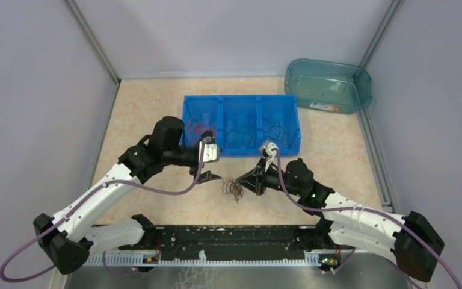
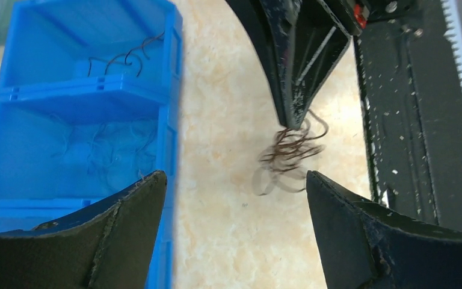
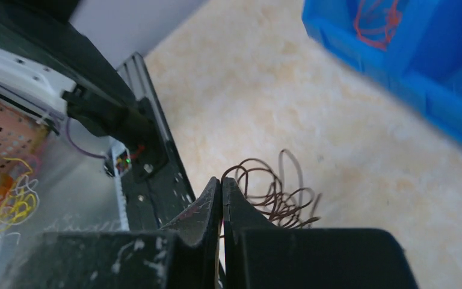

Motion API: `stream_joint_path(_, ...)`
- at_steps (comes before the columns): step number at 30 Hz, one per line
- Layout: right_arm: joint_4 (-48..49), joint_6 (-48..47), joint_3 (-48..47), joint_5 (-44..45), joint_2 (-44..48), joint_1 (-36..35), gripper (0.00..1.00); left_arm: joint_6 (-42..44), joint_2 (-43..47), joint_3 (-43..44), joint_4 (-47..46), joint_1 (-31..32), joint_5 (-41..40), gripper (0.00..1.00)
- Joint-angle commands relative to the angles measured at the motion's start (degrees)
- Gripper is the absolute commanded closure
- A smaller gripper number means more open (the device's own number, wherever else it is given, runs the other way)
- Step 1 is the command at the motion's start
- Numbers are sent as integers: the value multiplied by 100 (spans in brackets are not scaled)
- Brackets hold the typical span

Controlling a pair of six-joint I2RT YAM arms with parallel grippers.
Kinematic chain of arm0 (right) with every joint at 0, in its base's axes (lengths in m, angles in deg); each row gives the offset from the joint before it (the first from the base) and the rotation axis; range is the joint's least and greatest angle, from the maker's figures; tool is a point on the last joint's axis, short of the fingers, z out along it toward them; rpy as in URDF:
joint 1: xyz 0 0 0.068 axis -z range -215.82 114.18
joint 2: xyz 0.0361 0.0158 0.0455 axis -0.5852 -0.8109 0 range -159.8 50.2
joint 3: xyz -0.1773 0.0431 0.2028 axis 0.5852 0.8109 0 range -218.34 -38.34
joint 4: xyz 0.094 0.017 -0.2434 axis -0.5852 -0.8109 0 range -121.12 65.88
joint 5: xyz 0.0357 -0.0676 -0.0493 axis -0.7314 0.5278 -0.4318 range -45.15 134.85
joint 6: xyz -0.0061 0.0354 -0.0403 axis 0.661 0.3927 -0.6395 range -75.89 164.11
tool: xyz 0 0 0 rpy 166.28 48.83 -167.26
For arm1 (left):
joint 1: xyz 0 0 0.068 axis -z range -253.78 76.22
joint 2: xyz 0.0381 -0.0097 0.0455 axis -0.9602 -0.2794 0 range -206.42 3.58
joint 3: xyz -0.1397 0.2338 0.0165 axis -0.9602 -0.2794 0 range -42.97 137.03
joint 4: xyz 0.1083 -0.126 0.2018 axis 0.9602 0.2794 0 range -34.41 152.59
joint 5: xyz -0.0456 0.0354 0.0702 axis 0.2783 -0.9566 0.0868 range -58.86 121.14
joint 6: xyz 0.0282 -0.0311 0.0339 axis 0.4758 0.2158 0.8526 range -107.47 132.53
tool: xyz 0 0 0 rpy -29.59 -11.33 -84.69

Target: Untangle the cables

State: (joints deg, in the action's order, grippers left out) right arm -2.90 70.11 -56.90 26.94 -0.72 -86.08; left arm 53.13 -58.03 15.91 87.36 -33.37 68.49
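A small tangle of thin dark brownish cables (image 1: 235,189) hangs well above the beige table. My right gripper (image 1: 245,183) is shut on the tangle's edge; the right wrist view shows the closed tips (image 3: 221,182) with loops (image 3: 277,195) spilling to the right. My left gripper (image 1: 210,176) is open and empty just left of the tangle. In the left wrist view its spread fingers (image 2: 132,205) frame the tangle (image 2: 289,150), which hangs from the right gripper's tip (image 2: 293,117).
A blue three-compartment bin (image 1: 293,123) stands behind the grippers, holding red cables (image 1: 197,126) on the left, blue ones (image 1: 240,129) in the middle and black ones (image 1: 275,132) on the right. A teal tub (image 1: 328,84) sits at the back right. A black rail (image 1: 228,238) runs along the near edge.
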Motion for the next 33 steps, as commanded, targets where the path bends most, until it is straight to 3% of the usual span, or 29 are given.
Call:
stream_joint_path(1, 768, -89, -484, -253, 271, -56, 100, -442, 189, -157, -647, 177, 473, 10)
stream_joint_path(17, 1580, 298, -896, -428, 119, -54, 100, -813, 240, -525, -770, 512, 618, 29)
stream_joint_path(23, 1537, 337, -981, -493, 82, -54, 100, -1122, 193, -595, -1230, 512, 473, 43)
stream_joint_path(33, 1627, 425, -956, -536, 10, -55, 100, -1045, 174, -530, -1171, 508, 439, 66)
